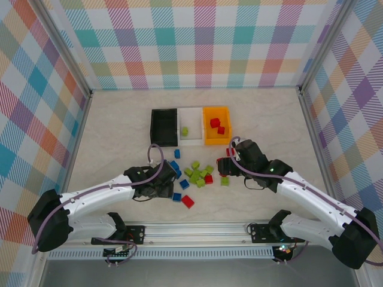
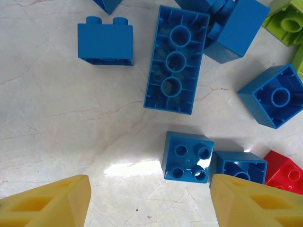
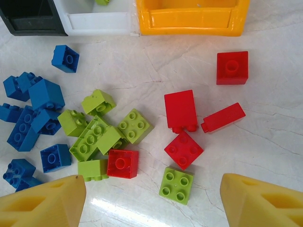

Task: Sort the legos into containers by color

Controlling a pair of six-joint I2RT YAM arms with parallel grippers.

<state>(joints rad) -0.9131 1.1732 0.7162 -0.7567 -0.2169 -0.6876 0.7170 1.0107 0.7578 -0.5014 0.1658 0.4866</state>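
left end effector (image 2: 149, 201) wide open, empty, over a blue 2x2 lego (image 2: 188, 156) at lower centre. second blue block (image 2: 240, 165) just beside it, red block (image 2: 285, 173) at lower right. risk: closing pinches two, or drags the red (wrong bin). right end effector (image 3: 151, 198) also open, empty; green lego (image 3: 176, 185) near a red lego (image 3: 183, 149) could get snagged. orange container (image 3: 191, 22) top of frame.

The left arm (image 1: 96, 194) and right arm (image 1: 311, 194) had white link shells and black joint housings. A purple-grey cable (image 1: 154, 145) looped at each wrist. The left gripper (image 2: 150, 189) and right gripper (image 3: 152, 189) bore yellow wedge-shaped fingers (image 2: 47, 203) with recessed rectangular pockets.
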